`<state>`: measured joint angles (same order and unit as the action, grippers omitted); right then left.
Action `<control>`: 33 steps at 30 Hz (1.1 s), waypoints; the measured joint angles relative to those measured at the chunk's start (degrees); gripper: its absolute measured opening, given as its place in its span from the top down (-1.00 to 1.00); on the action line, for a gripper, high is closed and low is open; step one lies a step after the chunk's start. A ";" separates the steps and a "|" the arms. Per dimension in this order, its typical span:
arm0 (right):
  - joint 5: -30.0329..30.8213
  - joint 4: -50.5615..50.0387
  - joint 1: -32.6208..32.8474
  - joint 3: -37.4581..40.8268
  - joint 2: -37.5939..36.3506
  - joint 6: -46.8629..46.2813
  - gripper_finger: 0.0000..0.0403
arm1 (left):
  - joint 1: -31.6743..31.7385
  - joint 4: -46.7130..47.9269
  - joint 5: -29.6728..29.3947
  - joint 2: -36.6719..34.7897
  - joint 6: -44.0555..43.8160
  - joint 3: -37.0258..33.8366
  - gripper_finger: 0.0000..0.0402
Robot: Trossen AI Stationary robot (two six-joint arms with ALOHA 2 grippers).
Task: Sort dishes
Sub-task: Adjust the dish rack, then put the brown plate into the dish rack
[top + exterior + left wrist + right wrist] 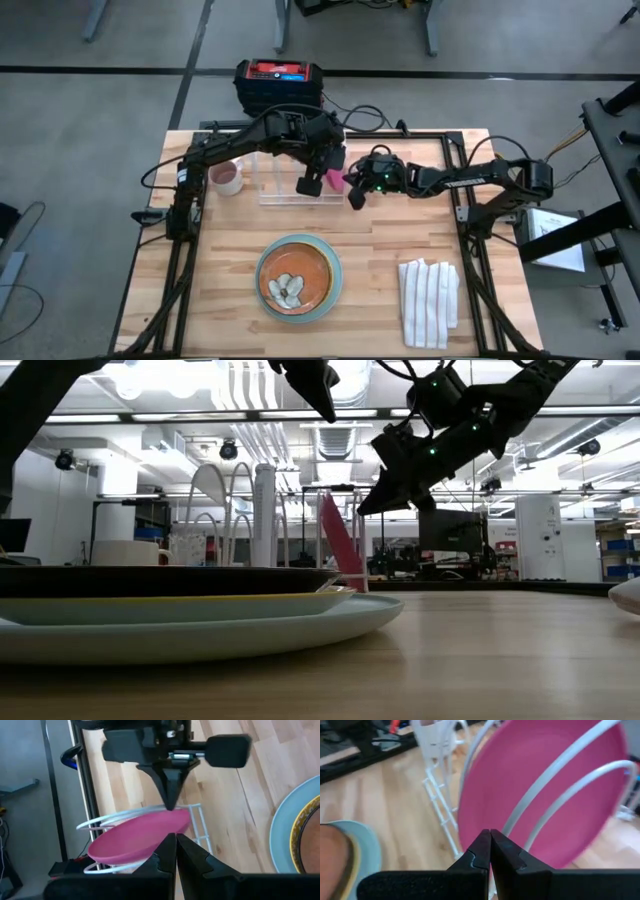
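- The magenta-pink plate (334,181) is seen standing on edge in the white wire rack (290,190), at the rack's right end, leaning rather than fully upright.
- The left gripper (309,184) is held just above the rack, beside the pink plate, with its fingers pressed together on nothing.
- The right gripper (355,197) is placed just off the rack's right end, close to the pink plate's face; its fingers are likewise pressed together and nothing is pinched.
- In the right wrist view the pink plate (545,785) is seen behind the rack's white hoops, directly ahead of the closed fingertips.
- The three remaining dishes are stacked in front of the rack, toward the table's near edge: the teal-blue plate (334,275) at the bottom, the yellow plate (240,601) on it, and the orange-brown plate (296,280) on top.
- The stack is judged to be the next target: it lies flat, well apart from both grippers, in front of the rack and slightly nearer the left gripper.
- A white mug (226,177) is stood left of the rack, and a striped cloth (430,300) is laid to the right of the stack.
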<state>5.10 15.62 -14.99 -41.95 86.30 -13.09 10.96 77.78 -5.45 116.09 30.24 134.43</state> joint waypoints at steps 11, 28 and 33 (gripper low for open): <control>2.25 -4.12 -0.30 0.00 -1.67 2.23 1.00 | 0.00 -0.22 0.02 0.00 -0.79 -0.02 1.00; 2.12 -25.90 0.30 1.59 -23.60 2.87 1.00 | -8.77 0.12 9.53 -0.15 -0.38 -3.09 1.00; 1.99 -26.10 1.56 2.27 -25.55 2.65 1.00 | -12.26 -4.02 9.55 -0.28 -4.53 -7.82 1.00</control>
<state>7.09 -10.48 -13.42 -39.69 60.76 -10.45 -1.30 73.75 4.10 115.81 25.71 126.61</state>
